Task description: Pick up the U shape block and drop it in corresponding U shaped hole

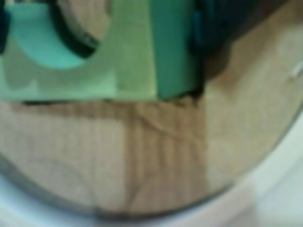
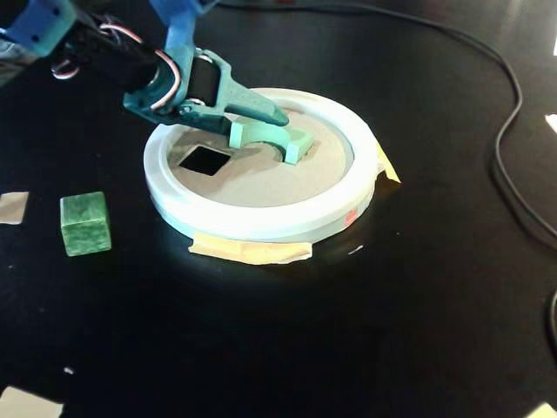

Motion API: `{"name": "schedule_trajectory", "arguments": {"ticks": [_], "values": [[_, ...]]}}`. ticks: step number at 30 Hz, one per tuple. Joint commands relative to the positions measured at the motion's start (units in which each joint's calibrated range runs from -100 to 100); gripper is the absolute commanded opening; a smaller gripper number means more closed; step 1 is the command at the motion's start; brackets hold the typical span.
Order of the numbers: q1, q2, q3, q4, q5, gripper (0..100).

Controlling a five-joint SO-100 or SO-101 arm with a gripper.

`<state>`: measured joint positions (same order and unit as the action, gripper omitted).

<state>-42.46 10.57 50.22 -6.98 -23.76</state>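
The light green U shape block (image 2: 268, 138) is gripped at its arched top, legs pointing down, just over the brown face of the round board (image 2: 287, 178). My teal gripper (image 2: 261, 122) reaches in from the upper left and is shut on it. In the wrist view the block (image 1: 132, 52) fills the top, its arch open at the left, and my gripper (image 1: 94, 56) clamps it, with a teal finger (image 1: 175, 47) on its right side. A square hole (image 2: 206, 159) shows to the block's left. The U shaped hole is hidden under the block and gripper.
The board's raised white rim (image 2: 261, 222) is taped to the black table. A dark green cube (image 2: 85, 223) stands on the table at the left. A black cable (image 2: 513, 131) runs along the right. Tape scraps (image 2: 12, 207) lie at the left edge.
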Motion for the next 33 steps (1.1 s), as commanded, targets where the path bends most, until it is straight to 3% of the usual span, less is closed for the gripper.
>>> {"name": "schedule_trajectory", "arguments": {"ticks": [1, 13, 22, 33], "values": [[7.0, 1.84, -5.5, -1.7, 0.44, 65], [5.13, -7.92, -0.13, 3.62, 0.15, 65], [5.38, -32.46, 2.51, 32.52, 0.49, 65], [7.0, -50.38, 3.51, 64.74, 2.3, 65]]}}
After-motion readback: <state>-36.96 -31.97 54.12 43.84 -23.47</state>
